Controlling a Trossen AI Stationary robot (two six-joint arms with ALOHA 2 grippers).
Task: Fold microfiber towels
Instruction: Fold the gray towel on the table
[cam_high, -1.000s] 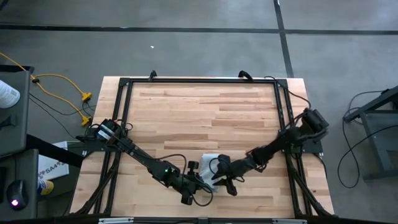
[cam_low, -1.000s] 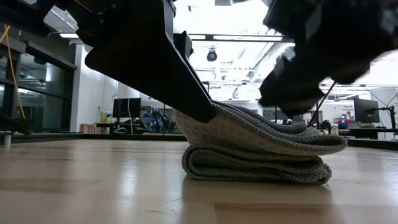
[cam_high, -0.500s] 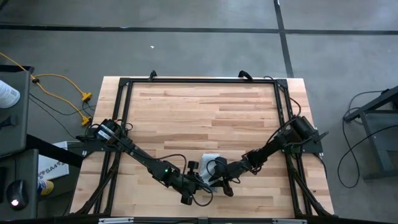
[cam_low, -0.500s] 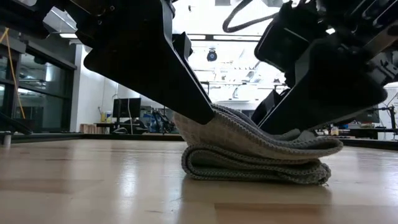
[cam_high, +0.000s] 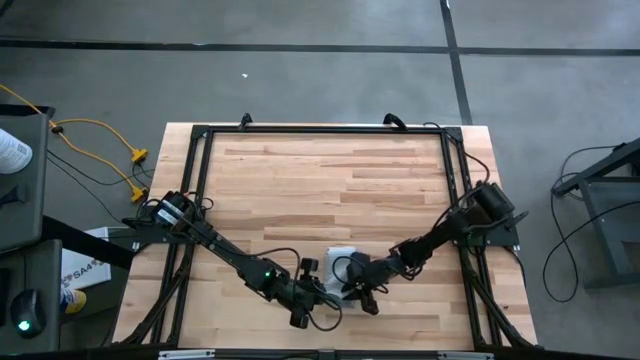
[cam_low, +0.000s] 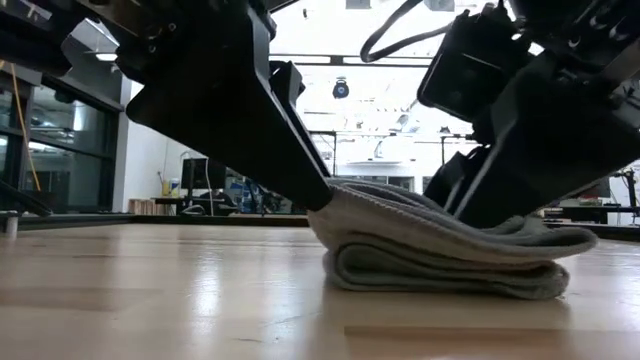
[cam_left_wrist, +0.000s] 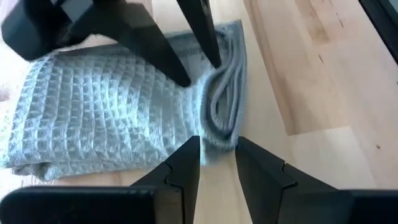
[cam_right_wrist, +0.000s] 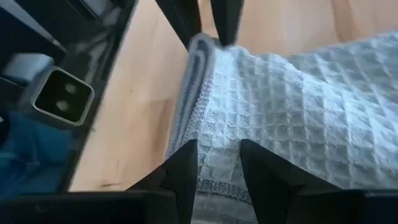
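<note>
Part open at the folded light grey waffle-weave microfiber towel (cam_low: 450, 262), the left gripper (cam_left_wrist: 217, 151) and right gripper (cam_right_wrist: 218, 160) are both touching it on the wooden table (cam_high: 330, 180).

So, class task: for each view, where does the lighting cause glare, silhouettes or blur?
Low view: bright ceiling lights behind turn both arms into black silhouettes, and the table shows pale glare streaks. Left wrist view: its own fingers look soft while the towel weave is sharp. High view: even light, no strong shadows.
</note>
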